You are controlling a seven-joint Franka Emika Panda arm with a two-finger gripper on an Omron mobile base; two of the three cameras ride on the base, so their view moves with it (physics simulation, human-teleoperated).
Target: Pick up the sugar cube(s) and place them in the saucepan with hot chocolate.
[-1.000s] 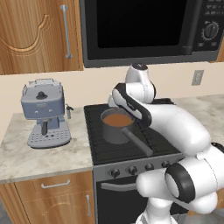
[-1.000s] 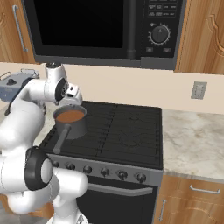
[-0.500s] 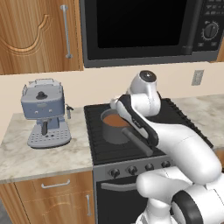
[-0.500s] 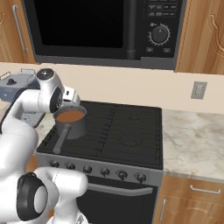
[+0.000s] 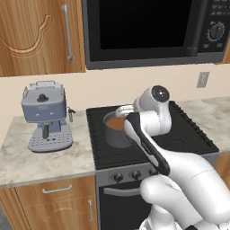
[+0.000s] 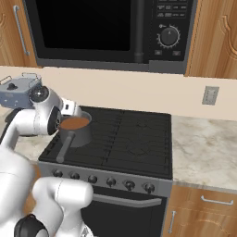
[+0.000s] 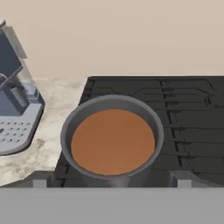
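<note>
surroundings — espresso machine (image 5: pixel 45 116) on the counter (image 5: pixel 40 161) left of the stove (image 6: pixel 125 139), microwave (image 6: pixel 102 28) above | saucepan (image 7: pixel 112 140) of hot chocolate on the stove's left burner, handle toward the knobs | arm bent over the pan, partly hiding it in left base view | gripper (image 7: pixel 112 181) just beside the pan's near rim — jaws spread wide, nothing between them

Saucepan (image 7: pixel 112 144) on the stove's (image 6: pixel 139 139) front-left burner — rest of the grates bare, passable. Espresso machine (image 5: pixel 46 114) stands on the counter (image 5: pixel 40 161) just left of the stove; microwave (image 6: pixel 106 28) overhangs — caps headroom above.
</note>
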